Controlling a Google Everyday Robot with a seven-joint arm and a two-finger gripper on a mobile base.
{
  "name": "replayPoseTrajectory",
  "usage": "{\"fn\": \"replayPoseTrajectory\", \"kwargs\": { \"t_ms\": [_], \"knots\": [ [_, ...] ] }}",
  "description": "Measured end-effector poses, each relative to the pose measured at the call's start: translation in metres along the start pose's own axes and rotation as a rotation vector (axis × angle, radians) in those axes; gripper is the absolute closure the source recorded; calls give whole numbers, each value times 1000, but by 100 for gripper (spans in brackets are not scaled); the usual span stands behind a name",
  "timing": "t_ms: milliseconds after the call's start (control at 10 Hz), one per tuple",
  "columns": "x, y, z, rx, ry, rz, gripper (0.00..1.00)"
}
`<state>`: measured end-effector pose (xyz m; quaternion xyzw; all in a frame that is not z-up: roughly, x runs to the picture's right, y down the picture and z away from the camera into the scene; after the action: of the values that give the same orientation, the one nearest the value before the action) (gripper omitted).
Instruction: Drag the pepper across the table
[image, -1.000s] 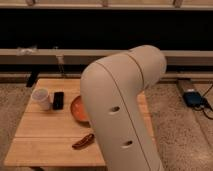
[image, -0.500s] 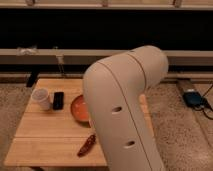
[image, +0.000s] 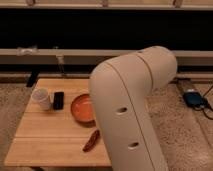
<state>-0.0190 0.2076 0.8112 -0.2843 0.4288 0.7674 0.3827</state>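
Note:
The pepper (image: 91, 141), slim and dark red, lies tilted on the light wooden table (image: 45, 135) near its front edge, just in front of the orange-red bowl (image: 81, 108). Its right end reaches the edge of my arm's big white link (image: 127, 110), which fills the middle of the camera view. My gripper is hidden behind that link, somewhere by the pepper's right end, and does not show.
A white cup (image: 41, 98) and a small black object (image: 58, 100) stand at the table's back left, beside the bowl. A blue device with cables (image: 193, 98) lies on the floor to the right. A dark wall with a ledge runs behind.
The pepper has slid a little to the right towards my arm and turned from lying nearly level to a steeper tilt. Bowl, cup and black object have not moved.

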Motion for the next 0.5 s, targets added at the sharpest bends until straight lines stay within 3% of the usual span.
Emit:
{"fn": "replayPoseTrajectory", "kwargs": {
  "t_ms": [300, 500],
  "knots": [
    [-14, -35, -7, -9, -16, 43, 100],
    [-10, -51, -10, -4, -31, 45, 100]
  ]
}}
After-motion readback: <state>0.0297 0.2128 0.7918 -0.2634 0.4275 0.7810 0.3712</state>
